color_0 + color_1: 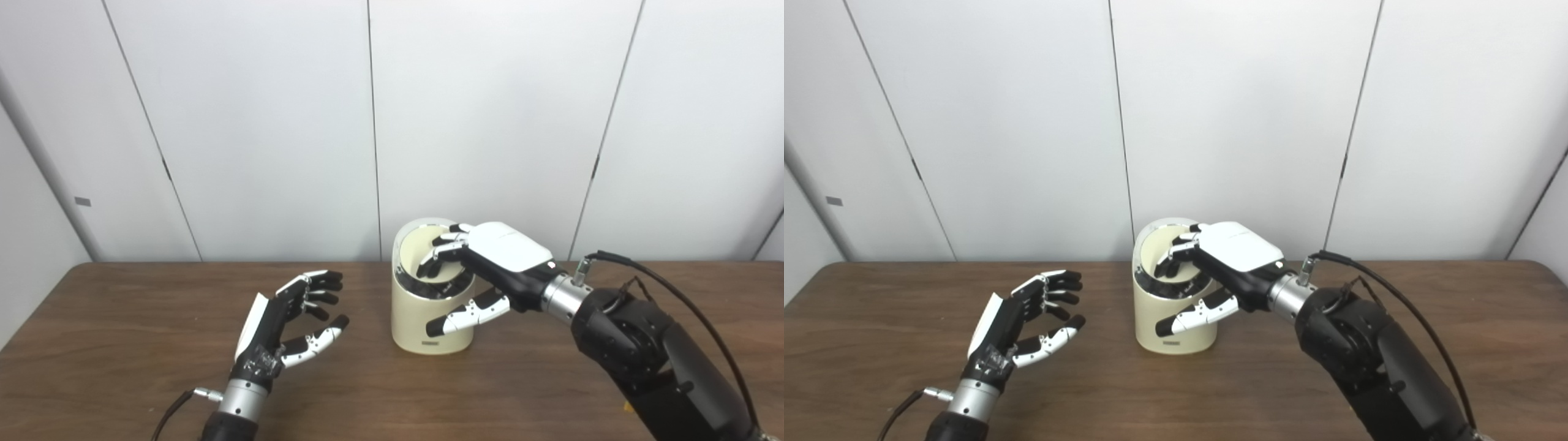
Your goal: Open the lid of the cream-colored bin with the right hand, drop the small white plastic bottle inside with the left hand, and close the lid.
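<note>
Right fingers (442, 252) curl down onto the tilted lid (429, 248) of the cream-colored bin (422, 318), touching its face; thumb hangs in front of the bin wall, not gripping. Right hand (490, 263) holds nothing. Left hand (288, 321) is released, fingers spread, palm toward the bin, above the table (122, 343), well left of the bin. Bottle can't be seen.

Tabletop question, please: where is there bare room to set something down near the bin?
Bare wood lies between the left hand and the bin, and along the table's far-left. The bin's right side is crowded by the right hand.
</note>
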Controlling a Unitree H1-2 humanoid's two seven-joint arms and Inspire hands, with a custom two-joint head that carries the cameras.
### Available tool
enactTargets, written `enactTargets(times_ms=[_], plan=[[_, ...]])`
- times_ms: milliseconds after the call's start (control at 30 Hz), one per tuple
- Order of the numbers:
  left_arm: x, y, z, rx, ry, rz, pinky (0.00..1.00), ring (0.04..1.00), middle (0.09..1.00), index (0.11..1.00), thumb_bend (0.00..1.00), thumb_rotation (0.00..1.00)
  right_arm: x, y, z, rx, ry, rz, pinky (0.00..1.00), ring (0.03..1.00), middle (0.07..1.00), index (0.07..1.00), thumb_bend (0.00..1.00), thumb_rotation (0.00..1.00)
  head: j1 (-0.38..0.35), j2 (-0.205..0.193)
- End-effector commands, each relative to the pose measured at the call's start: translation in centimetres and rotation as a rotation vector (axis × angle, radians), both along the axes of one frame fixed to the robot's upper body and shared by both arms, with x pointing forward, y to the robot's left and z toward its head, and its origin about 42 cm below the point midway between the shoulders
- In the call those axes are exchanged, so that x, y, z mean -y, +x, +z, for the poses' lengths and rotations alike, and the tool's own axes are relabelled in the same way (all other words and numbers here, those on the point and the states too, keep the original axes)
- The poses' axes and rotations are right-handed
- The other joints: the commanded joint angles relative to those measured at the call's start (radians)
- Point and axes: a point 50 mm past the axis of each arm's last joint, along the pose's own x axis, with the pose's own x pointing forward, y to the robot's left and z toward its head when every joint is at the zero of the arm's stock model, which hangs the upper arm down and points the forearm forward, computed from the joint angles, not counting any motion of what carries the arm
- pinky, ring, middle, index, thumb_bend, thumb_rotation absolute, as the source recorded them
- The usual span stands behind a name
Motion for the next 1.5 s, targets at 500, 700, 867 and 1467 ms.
enactTargets(times_ms=[500,700,867,1467], plan=[[-0.2,0.6,1.7,0.062,-0.001,-0.012,0.56,0.667,0.723,0.738,0.47,0.05,0.5,-0.4,0.6,-0.021,-0.05,-0.01,0.98,0.902,0.714,0.706,0.7,0.78,-0.002,0.0],[0.1,0.8,1.7,0.063,-0.002,-0.018,0.55,0.661,0.719,0.732,0.47,0.03,0.3,-1.0,2.6,0.021,0.012,0.011,0.98,0.893,0.713,0.7,0.66,0.8,-0.005,-0.006],[0.2,0.9,1.6,0.062,0.0,-0.018,0.56,0.663,0.717,0.73,0.47,0.02,0.7,-1.6,4.7,0.023,0.11,0.004,1.0,0.902,0.727,0.701,0.66,0.78,-0.004,-0.008],[0.0,0.8,1.7,0.067,-0.01,-0.028,0.55,0.663,0.717,0.728,0.49,0.04,5.7,-1.5,1.2,0.028,0.568,-0.135,0.64,0.803,0.866,0.862,0.68,0.47,-0.009,-0.006]])
